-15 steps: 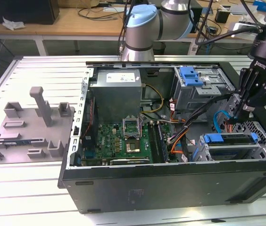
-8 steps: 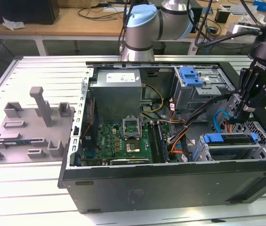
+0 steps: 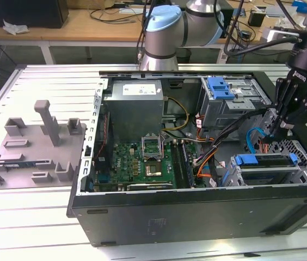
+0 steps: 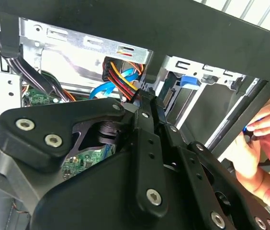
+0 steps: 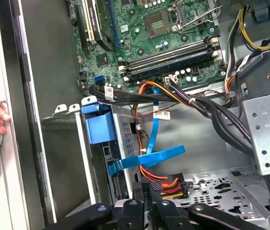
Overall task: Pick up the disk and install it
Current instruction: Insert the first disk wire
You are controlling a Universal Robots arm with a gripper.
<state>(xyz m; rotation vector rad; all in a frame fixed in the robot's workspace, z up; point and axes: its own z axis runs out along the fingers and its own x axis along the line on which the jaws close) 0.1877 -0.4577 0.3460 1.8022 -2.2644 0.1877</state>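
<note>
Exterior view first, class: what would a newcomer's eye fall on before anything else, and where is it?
The open black metal computer case sits in the middle, its green circuit board bare. At the exterior view's right the robot's black claw hangs inside the case near a silver drive cage with blue plastic clips. On that view's left a grey plastic fixture with upright posts stands on the slatted table.

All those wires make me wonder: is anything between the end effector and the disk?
Yes. The end effector hangs beside the disk in its bay at the exterior view's right; a blue flat cable and a bundle of coloured wires lie between them.
</note>
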